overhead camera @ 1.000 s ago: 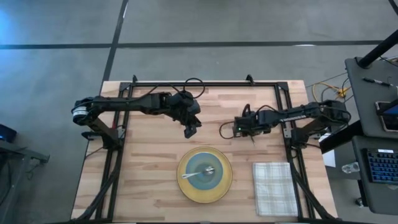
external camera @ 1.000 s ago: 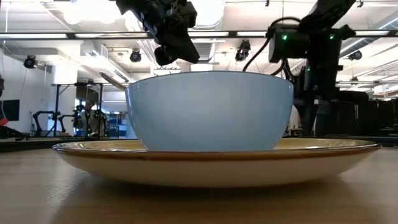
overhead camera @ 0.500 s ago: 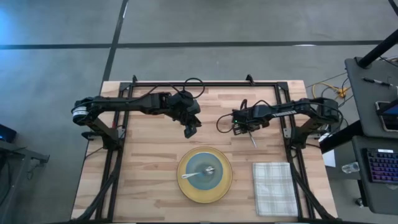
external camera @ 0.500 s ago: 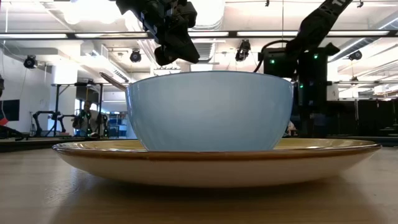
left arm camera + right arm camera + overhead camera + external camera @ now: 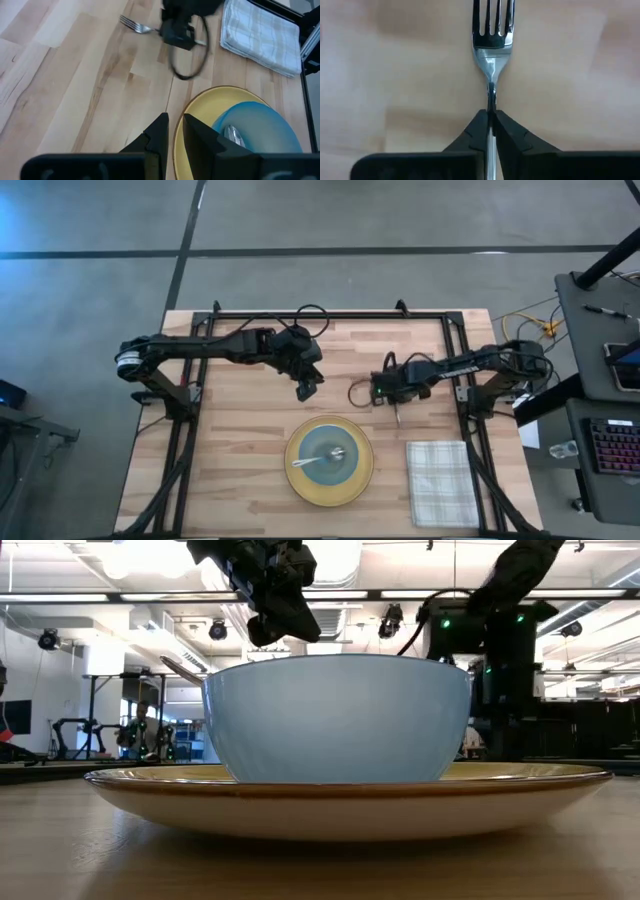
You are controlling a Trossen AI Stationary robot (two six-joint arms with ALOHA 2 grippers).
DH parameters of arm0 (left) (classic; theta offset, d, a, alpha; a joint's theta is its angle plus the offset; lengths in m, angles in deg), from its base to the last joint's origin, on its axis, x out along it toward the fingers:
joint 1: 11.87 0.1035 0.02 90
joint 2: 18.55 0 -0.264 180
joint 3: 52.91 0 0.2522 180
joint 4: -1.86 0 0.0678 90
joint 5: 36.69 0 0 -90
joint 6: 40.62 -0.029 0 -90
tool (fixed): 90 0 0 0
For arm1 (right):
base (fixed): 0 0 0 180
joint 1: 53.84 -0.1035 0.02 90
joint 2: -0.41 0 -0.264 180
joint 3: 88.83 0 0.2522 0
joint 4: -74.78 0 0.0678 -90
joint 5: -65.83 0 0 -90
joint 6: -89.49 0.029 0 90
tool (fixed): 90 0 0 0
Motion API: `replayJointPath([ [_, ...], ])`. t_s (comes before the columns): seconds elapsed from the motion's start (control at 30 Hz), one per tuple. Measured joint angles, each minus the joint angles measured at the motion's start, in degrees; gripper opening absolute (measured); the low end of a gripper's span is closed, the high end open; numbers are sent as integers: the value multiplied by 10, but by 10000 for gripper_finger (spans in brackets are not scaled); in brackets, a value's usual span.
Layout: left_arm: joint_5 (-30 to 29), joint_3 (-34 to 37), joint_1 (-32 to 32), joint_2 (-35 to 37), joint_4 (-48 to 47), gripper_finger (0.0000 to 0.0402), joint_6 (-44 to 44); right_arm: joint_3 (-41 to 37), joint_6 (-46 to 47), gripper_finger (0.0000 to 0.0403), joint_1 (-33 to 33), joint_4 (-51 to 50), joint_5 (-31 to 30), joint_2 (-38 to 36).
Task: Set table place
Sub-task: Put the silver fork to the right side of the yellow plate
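A yellow plate (image 5: 300, 485) sits near the table's (image 5: 240, 430) near edge, holding a light blue bowl (image 5: 315, 448) with a spoon (image 5: 335, 455) in it. My left gripper (image 5: 305, 391) hovers over the table just beyond the plate's far rim. It is empty, with only a narrow slit between its fingers (image 5: 162, 130). My right gripper (image 5: 386, 392) is to the right of it, beyond the plate's right side, and is shut on a silver fork (image 5: 492, 30). The fork also shows in the left wrist view (image 5: 131, 23). My right gripper pinches the fork's handle (image 5: 491, 100), just behind the neck, between its two fingers. The fingers come from above. The tines (image 5: 492, 15) stick out ahead of them and the fork lies about level. I cannot tell whether it rests on the wood or hangs just above it.
A folded checked napkin (image 5: 442, 482) lies at the near right, right of the plate. Black frame rails (image 5: 190, 450) run along the table's left, right and far sides. Bare wood lies left of the plate and between the two grippers.
My right gripper has just closed on the fork. It has turned at the wrist and ended a little closer to the near edge, and the fork's free end now points toward the napkin's far edge.
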Motion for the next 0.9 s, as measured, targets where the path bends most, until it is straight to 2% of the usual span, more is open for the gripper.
replayJointPath([
  [0.33, 1, 35, 1, 0, -1, 41, -15, 9, 297, 14, -200, 28, 27, -1],
  [0.5, 13, 41, 1, 0, 3, 41, -19, 26, 406, 14, -274, 27, 20, 12],
  [0.67, 14, 41, 4, 0, 12, 41, -21, 43, 453, 13, -306, 46, 15, 40],
  [0.9, 15, 41, 5, 0, 12, 41, -21, 84, 437, 13, -309, 46, 14, 83],
])
